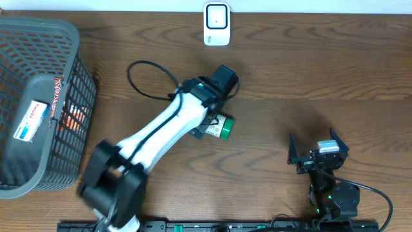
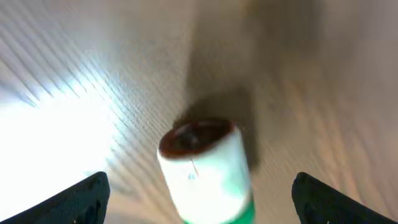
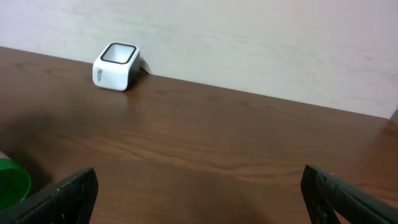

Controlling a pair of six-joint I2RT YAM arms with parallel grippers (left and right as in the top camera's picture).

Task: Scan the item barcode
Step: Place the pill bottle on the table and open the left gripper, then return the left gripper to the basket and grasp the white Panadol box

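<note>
— Where is the white container (image 1: 219, 127) to be found?

— It is seen lying on its side on the table (image 1: 290, 71), just below the middle of the overhead view, with its green end turned toward 3 o'clock. In the left wrist view its dark round end is turned toward 12 o'clock and its green band toward 6 (the picture is blurred, so nothing printed can be read).

— How are the fingers of the left gripper (image 2: 205, 200) set?

— They are spread wide. One black fingertip is seen at 7 o'clock of that frame and the other at 5. The container lies between them and is touched by neither.

— And the right gripper (image 1: 314, 151)?

— It is placed at 5 o'clock of the table, well apart from the container. Its fingers are likewise held wide, and nothing is held between them.

— Is the scanner (image 1: 217, 24) in view?

— Yes. A small white box is set at 12 o'clock, by the table's far edge, well apart from the container. From the right wrist it is seen at 10 o'clock, close against the pale wall.

— What else is shown?

— A grey basket (image 1: 80, 129) is set at 9 o'clock. A packet (image 1: 31, 122) with a blue label lies in it, beside something orange that cannot be identified.
</note>
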